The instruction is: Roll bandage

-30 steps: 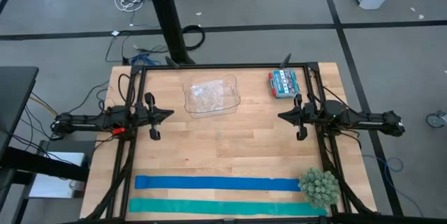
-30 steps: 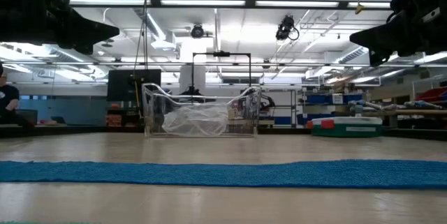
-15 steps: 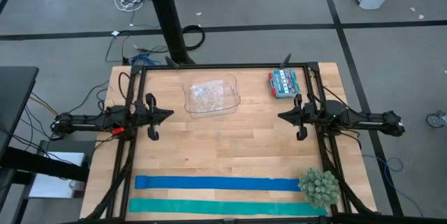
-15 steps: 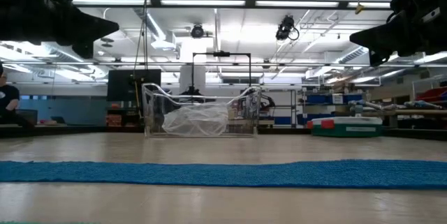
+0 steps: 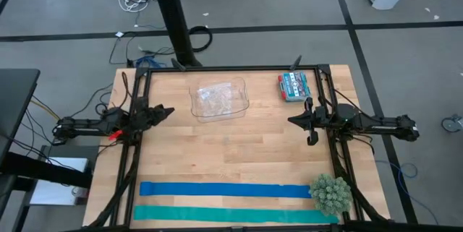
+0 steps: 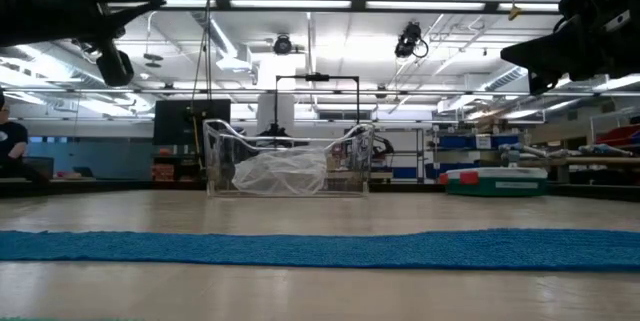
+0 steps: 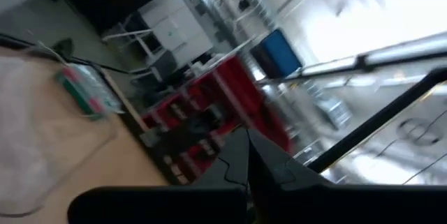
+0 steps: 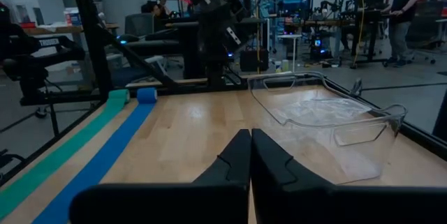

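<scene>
Wooden table [image 5: 231, 149], lab behind. Bandage [image 5: 226, 189] lies flat and unrolled along the near edge, teal strip [image 5: 231, 214] beside it. Left gripper [image 5: 165, 111] has rotated and pulled back since earlier, fingers together; right gripper [image 5: 295, 121] unchanged, fingers together. Both wrist views show the clear tray [image 8: 328, 123] close up.

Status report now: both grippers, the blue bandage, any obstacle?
Left gripper shut, right gripper shut, both raised at the table's sides, empty. Long royal-blue fabric bandage flat, unrolled, near table edge. Spiky green ball at its right end.
</scene>
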Motion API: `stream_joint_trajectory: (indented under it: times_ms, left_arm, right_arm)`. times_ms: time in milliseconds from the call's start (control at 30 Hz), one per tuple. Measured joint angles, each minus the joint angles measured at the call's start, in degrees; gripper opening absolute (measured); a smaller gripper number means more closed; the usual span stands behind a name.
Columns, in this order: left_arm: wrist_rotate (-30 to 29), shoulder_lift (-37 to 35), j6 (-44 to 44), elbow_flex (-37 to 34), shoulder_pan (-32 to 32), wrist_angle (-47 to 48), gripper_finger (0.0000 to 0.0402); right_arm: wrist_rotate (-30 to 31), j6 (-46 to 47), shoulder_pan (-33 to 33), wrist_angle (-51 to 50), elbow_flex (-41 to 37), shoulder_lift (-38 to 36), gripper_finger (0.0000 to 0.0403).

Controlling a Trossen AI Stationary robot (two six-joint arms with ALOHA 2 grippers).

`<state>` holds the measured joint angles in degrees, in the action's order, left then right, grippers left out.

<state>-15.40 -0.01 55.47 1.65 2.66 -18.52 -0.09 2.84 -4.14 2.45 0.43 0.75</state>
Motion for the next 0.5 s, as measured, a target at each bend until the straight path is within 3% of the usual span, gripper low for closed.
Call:
stream_joint_trajectory:
  times_ms: [100,267,367,500]
  left_arm:
    - [0.02,0.00,0.76,0.00,0.00,-2.30,0.0006]
    - [0.00,0.00,0.47,0.00,0.00,-3.12,0.0006]
    - [0.00,0.00,0.45,0.00,0.00,-3.08,0.0006]
    - [0.00,0.00,0.70,0.00,0.00,-3.36,0.0006]
  right_arm:
    - [-0.03,0.90,0.02,2.79,0.02,0.00,0.0001]
    - [1.99,17.48,-0.02,15.49,0.00,-0.01,0.0001]
    - [6.31,20.07,-0.15,21.77,0.00,-0.02,0.0003]
    - [7.00,27.44,-0.14,25.49,0.73,-0.02,0.0001]
